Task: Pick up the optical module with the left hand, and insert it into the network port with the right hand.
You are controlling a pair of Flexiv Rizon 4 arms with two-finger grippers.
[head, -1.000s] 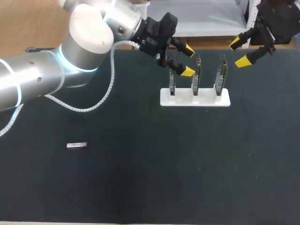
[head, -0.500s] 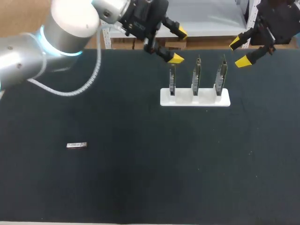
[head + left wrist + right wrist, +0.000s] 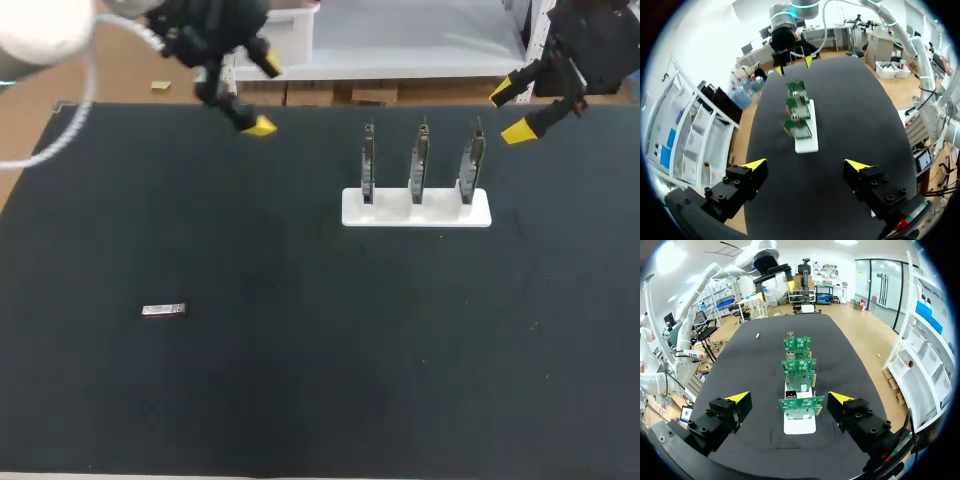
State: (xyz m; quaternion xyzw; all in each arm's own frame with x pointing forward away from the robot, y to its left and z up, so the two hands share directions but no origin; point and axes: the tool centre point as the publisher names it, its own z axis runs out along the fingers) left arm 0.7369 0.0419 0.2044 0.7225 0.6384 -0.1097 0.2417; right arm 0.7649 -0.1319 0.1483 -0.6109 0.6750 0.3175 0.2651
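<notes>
Optical module (image 3: 163, 310) lay on table (image 3: 300, 390), well apart from our left gripper (image 3: 266, 97); fingers wide, empty. Right gripper (image 3: 512, 111) wide too, near port boards (image 3: 420, 160). We judged nothing done: pickup, handover, insertion left.

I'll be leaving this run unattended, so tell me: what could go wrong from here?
The module is small and lies flat, far from the open left end effector; a pinch could miss or skid it. The boards stand close together near the right end effector; insertion could knock one or tip the stand.
</notes>
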